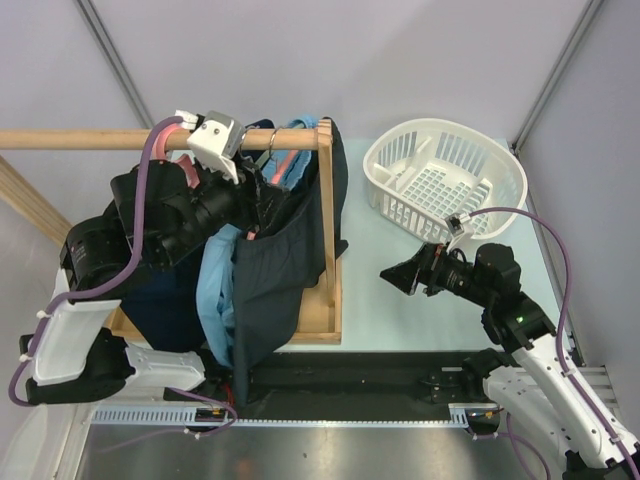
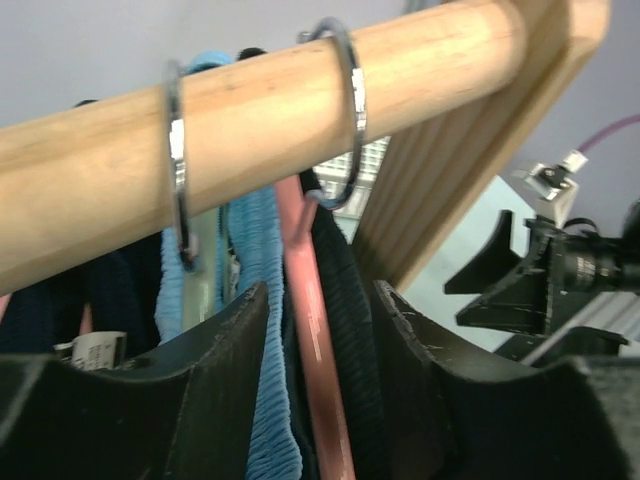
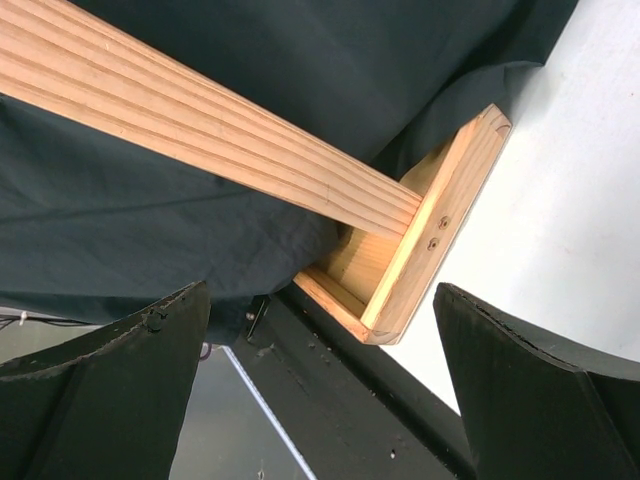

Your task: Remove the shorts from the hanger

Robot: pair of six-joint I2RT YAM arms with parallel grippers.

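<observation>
- Nearest the lens: left hand (image 2: 320,297), fingers partly closed around pink hanger (image 2: 315,340), light blue shorts (image 2: 272,400) and dark shorts (image 2: 350,330); firm grip or not, cannot tell.
- Hung by metal rings (image 2: 176,150) from wooden rail (image 2: 300,110).
- Right hand (image 3: 320,295) spread wide, holding nothing, near rack base (image 3: 420,250).
- White basket (image 1: 470,150) on surface (image 1: 380,310), right of rack.
</observation>
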